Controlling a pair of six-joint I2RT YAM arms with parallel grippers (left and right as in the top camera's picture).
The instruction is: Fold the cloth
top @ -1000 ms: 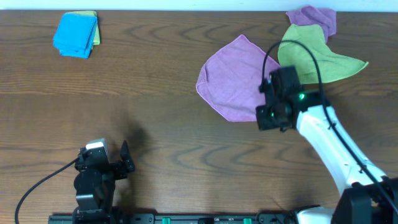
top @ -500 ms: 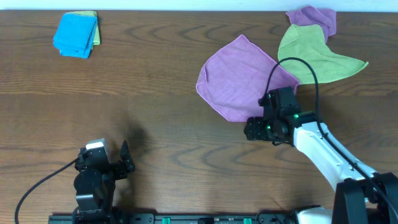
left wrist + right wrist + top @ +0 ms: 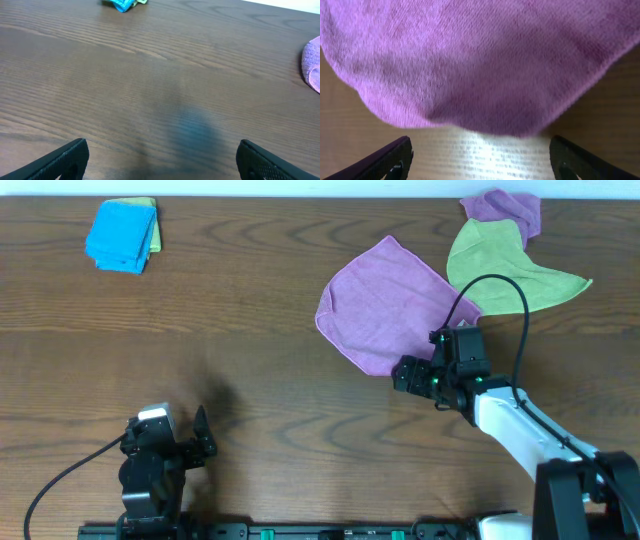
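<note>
- Lilac cloth [image 3: 385,305] lies flat, its near edge just ahead of the right claw [image 3: 404,373], jaws spread, empty.
- Likely step: choosing a grip; next, pinch that edge and carry it across.

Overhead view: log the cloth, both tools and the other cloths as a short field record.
cloth: lilac, spread flat, unfolded
right tool: open, empty, at the cloth's near edge
left tool: open, empty, far from cloth
lime-green cloth: right of cloth
second purple cloth: crumpled, far edge
blue cloth: folded, far left
</note>
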